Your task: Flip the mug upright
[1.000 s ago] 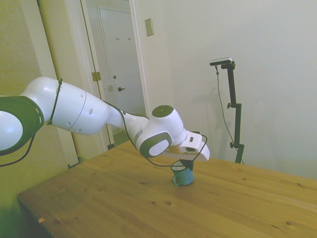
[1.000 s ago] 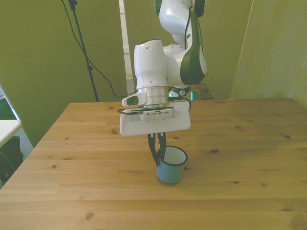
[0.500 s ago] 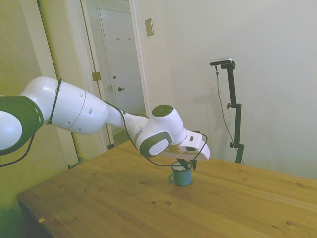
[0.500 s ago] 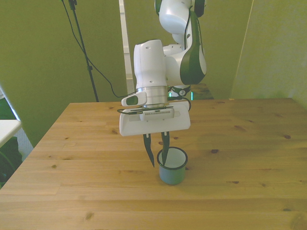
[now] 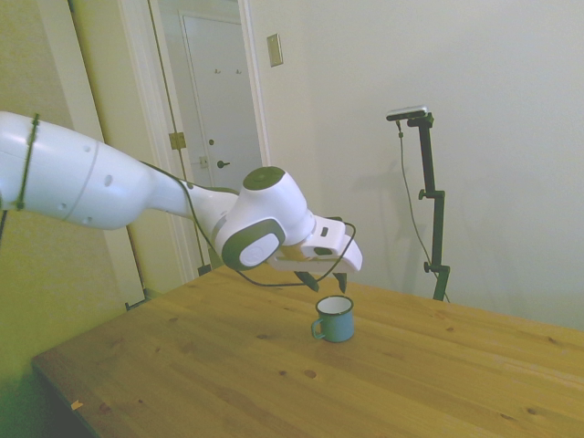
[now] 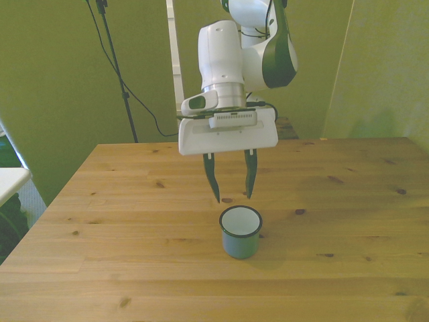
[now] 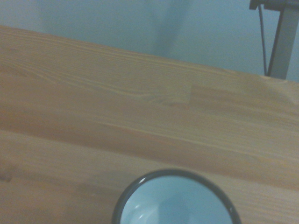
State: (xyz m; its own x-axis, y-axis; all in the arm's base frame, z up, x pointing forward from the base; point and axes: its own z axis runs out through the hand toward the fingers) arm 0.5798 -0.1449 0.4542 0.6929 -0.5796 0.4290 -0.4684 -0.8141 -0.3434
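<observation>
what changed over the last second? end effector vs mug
The end effector let go of the mug and rose clear; its fingers, earlier straddling the mug's wall, now hang open above the rim. The mug went from tilted to upright on the table, mouth up. Its spot on the table is much the same.
</observation>
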